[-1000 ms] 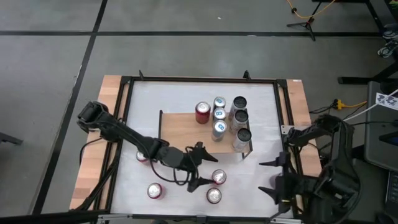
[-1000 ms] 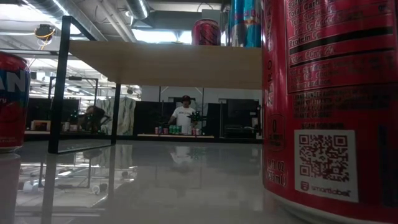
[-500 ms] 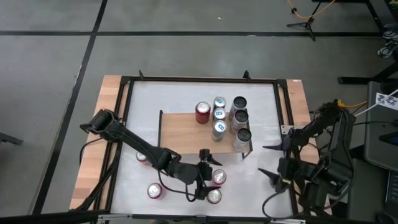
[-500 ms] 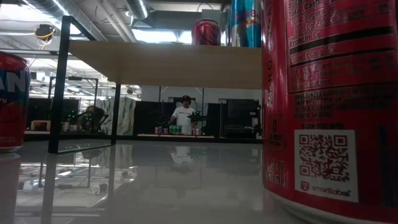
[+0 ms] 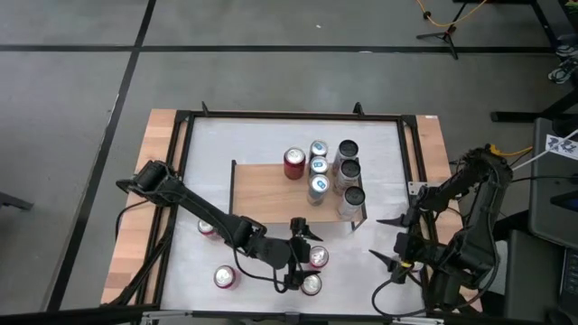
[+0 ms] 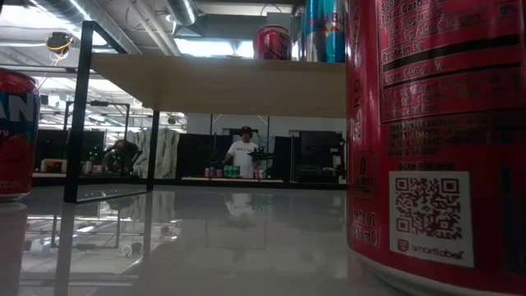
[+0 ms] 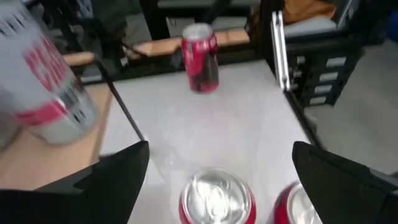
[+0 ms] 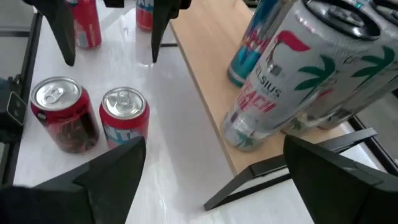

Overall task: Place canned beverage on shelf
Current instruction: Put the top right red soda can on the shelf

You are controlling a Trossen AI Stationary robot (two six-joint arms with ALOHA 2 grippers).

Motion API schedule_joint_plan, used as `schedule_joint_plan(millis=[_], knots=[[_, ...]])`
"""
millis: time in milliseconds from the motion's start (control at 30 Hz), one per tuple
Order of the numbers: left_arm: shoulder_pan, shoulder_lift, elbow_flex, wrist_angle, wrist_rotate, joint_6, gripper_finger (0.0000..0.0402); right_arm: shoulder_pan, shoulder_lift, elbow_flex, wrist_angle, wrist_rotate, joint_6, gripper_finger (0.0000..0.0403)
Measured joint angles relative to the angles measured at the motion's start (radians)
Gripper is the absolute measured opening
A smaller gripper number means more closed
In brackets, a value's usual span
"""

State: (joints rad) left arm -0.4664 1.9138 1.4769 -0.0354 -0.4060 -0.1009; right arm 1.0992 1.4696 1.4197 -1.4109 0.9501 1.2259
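Hovering left tool [image 5: 302, 255], spread over can [image 5: 317, 257]

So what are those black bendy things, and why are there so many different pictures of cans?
Those are two robot arms; each ends in a gripper, like a two-finger hand. One camera looks down from above, one sits at table height, and one rides on each wrist. The left gripper is open and hovers over a red can on the white table, holding nothing yet. The right gripper, also open, waits by the table's edge. The wooden shelf already carries several cans.
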Motion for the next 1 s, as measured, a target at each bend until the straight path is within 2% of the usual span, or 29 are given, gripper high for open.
schedule_joint_plan(millis=[333,1000], knots=[[0.018,0.097,0.0,0.034,0.004,-0.016,0.0389,0.0,-0.001,0.0,-0.003,-0.001,-0.002,0.037],[0.029,0.103,-0.001,-0.083,0.034,-0.133,0.0389,0.0,-0.001,0.0,-0.004,-0.001,-0.056,0.037]])
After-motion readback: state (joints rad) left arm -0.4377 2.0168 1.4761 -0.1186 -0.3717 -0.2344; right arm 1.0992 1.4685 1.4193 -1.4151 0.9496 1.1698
